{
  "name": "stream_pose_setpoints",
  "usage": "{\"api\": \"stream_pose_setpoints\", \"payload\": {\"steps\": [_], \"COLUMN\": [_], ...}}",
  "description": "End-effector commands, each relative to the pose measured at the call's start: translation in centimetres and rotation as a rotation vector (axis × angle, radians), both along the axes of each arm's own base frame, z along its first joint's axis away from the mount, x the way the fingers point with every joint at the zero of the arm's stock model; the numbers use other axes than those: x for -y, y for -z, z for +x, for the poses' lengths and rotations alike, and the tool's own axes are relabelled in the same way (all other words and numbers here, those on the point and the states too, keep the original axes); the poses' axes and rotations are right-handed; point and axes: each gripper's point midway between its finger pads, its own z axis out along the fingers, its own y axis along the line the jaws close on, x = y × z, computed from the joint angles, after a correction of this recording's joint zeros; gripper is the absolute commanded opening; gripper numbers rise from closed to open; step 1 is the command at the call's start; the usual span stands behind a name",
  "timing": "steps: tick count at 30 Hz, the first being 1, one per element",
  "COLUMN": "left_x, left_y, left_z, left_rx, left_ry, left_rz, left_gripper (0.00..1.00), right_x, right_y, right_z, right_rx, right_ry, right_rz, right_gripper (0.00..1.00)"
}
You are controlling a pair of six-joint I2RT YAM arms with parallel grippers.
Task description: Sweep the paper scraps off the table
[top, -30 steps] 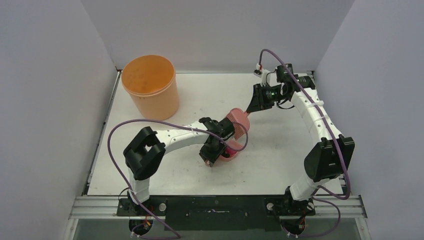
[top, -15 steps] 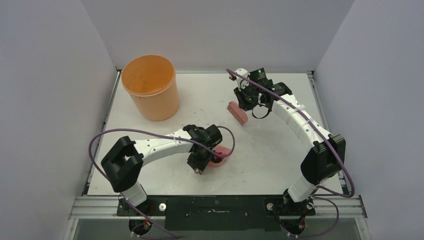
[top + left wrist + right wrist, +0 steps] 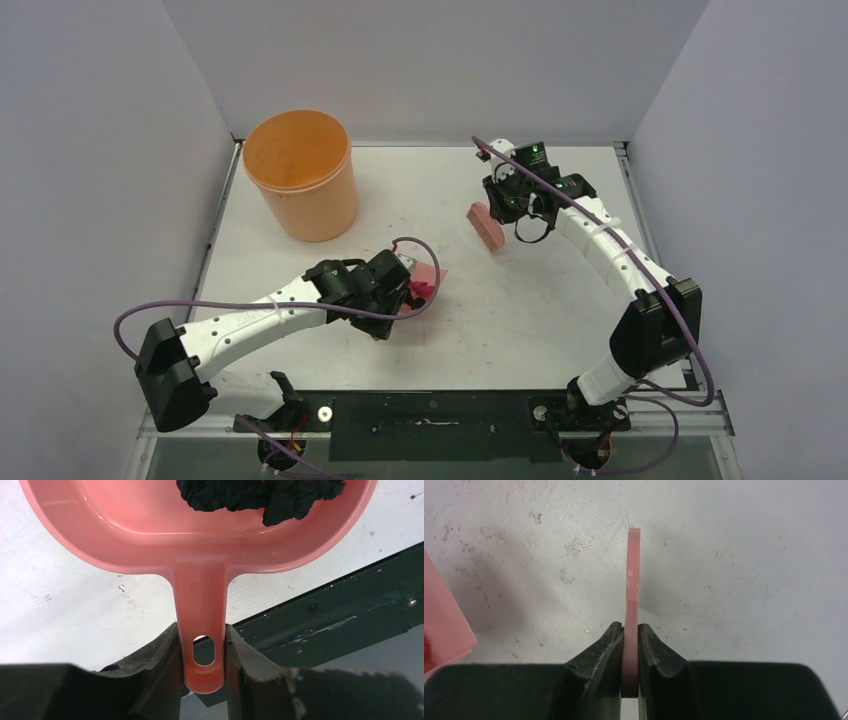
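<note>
Orange bucket (image 3: pixel 300 175) back-L on table (image 3: pixel 540 310); pink dustpan (image 3: pixel 150 540) & brush (image 3: pixel 486 227) well apart.

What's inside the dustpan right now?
Crumpled dark paper scraps lie in the dustpan; the top view shows a magenta bit too. Its front is cropped, and anything under the dark paper is hidden.

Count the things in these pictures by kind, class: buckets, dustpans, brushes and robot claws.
orange bucket: 1
pink dustpan: 1
pink brush: 1
claws: 2 (left claw, right claw)
Total: 5
</note>
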Motion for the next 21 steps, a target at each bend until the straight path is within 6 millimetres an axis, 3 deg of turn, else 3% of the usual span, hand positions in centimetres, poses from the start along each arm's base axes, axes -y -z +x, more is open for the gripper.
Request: {"api": "stream_pose_setpoints", "payload": {"steps": [1,7,12,15,21], "left_x": [0.0,-0.7,-1.0,-1.1,-0.1], "left_y": [-2.6,-4.5,-6.1,-6.9,-8.3], "left_z": [1.4,2.0,2.7,3.4,5.3], "left_rx": [0.111,0.162,0.206,0.222,0.257], "left_ry": [-0.047,-0.054,-0.061,-0.069,-0.091], "left_rz": [-0.059,-0.055,-0.063,-0.07,-0.13], "left_gripper": [0.0,0.0,0.0,0.0,0.0], "right_x": [0.6,2.0,1.9,1.5,-1.4], "right_y": [-4.3,-5.0,-3.8,-2.5,-0.4], "right_z": [-1.2,-3.7,-6.0,-7.0,-11.1], "right_rx": [0.044,-0.013,-0.056,-0.09,-0.282], "right_ry": [0.01,-0.004,-0.039,-0.082,-0.312], "right_rz": [0.169,0.278,0.345,0.389,0.664], "right_gripper": [0.05,0.05,0.05,0.05,0.05]}}
